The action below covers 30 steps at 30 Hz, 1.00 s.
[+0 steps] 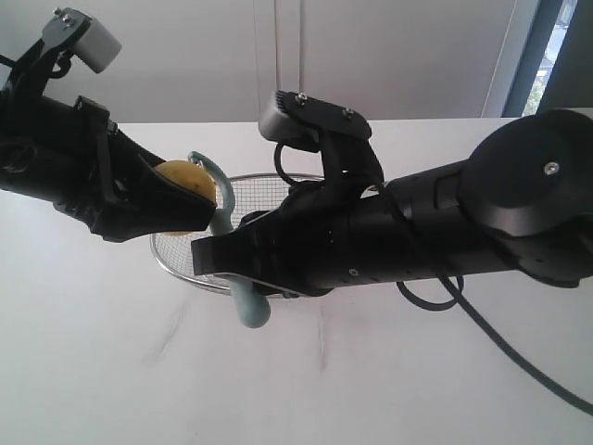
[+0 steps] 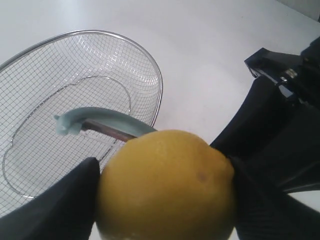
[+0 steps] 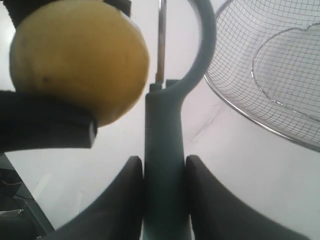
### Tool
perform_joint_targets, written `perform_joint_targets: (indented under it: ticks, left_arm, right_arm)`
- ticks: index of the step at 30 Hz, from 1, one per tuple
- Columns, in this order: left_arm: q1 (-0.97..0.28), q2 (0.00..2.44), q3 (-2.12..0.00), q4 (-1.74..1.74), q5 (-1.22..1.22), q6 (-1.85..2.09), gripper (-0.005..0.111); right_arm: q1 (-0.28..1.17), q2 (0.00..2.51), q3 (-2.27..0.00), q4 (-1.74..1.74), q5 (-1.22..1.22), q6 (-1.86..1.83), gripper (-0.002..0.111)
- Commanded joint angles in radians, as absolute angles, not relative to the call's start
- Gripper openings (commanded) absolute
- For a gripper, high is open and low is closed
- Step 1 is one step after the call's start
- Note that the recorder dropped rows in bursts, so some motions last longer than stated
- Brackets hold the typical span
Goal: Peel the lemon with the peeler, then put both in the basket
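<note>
My left gripper (image 1: 185, 199) is shut on the yellow lemon (image 1: 188, 177) and holds it in the air at the basket's left edge; the fruit fills the left wrist view (image 2: 165, 185) between both black fingers (image 2: 65, 200). My right gripper (image 3: 165, 167) is shut on the teal handle of the peeler (image 3: 165, 150). The peeler (image 1: 225, 222) stands nearly upright, its curved head and blade (image 3: 161, 40) right beside the lemon (image 3: 80, 55). The silver wire-mesh basket (image 1: 176, 264) lies on the table under both arms, largely hidden by the right arm.
A white table (image 1: 111, 371) spreads around the basket (image 2: 157, 80), whose mesh holds nothing that shows. The bulky black right arm (image 1: 445, 232) stretches across the middle, trailing a cable (image 1: 500, 343). A wall and a window frame (image 1: 528, 56) stand behind.
</note>
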State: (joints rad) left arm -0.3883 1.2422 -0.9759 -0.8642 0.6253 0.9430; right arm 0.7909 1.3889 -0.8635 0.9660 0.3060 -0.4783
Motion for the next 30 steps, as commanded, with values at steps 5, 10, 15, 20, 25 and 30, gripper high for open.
perform_joint_targets:
  ticks: [5, 10, 15, 20, 25, 30]
  left_arm:
    - [-0.390, 1.227, -0.972, -0.871, 0.629, 0.943, 0.000]
    - [-0.390, 1.227, -0.972, -0.869, 0.629, 0.943, 0.000]
    - [-0.390, 1.227, -0.972, -0.867, 0.629, 0.943, 0.000]
    - [-0.390, 1.227, -0.972, -0.867, 0.629, 0.941, 0.000]
    - [-0.390, 1.227, -0.972, -0.867, 0.629, 0.941, 0.000]
    - [-0.390, 1.227, -0.972, -0.867, 0.629, 0.941, 0.000]
  right_arm:
    - [0.796, 1.338, -0.870, 0.960, 0.284, -0.492, 0.000]
    - [0.796, 1.317, -0.870, 0.946, 0.273, -0.492, 0.000]
    - [0.796, 1.294, -0.870, 0.946, 0.255, -0.492, 0.000]
    - [0.796, 1.252, -0.870, 0.934, 0.246, -0.492, 0.000]
    - [0.796, 1.137, -0.870, 0.886, 0.252, -0.489, 0.000]
    - [0.796, 0.983, -0.868, 0.882, 0.267, -0.482, 0.000]
